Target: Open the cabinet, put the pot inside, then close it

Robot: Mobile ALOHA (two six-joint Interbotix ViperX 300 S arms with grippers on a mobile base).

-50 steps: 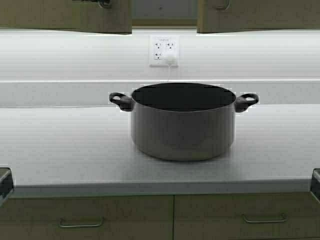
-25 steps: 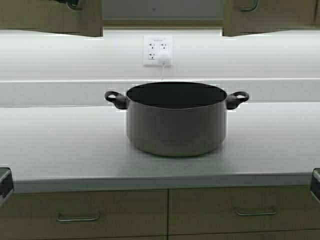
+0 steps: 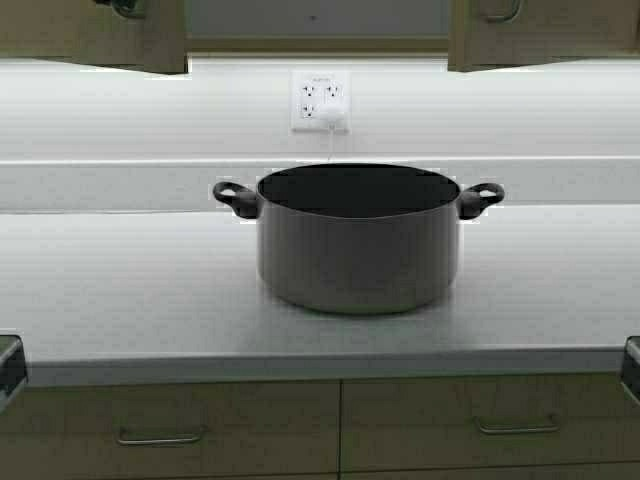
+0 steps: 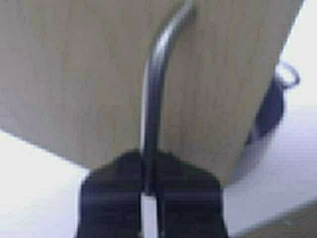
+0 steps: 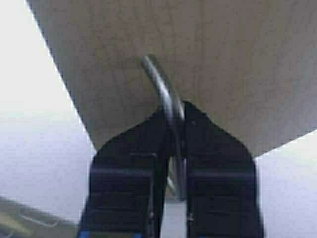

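Two cabinet (image 3: 318,20) doors stand swung apart at the frame's top edge, only their lower corners in view; grey interior shows between them. Most of the cabinet is cut off above. Left gripper (image 4: 150,186) is clamped on the left door handle (image 4: 154,94), a slim metal bar running along the door's height; in the high view only a dark scrap of the gripper shows. Right gripper (image 5: 173,148) is loose around the right door handle (image 5: 166,94), arm hidden likewise. Pot (image 3: 358,240) sits upright mid-worktop (image 3: 120,290), mouth up, loop handles pointing left and right, below the cabinet opening. Wall outlet (image 3: 321,101) behind it. Drawer fronts (image 3: 160,425) below, partly cropped.
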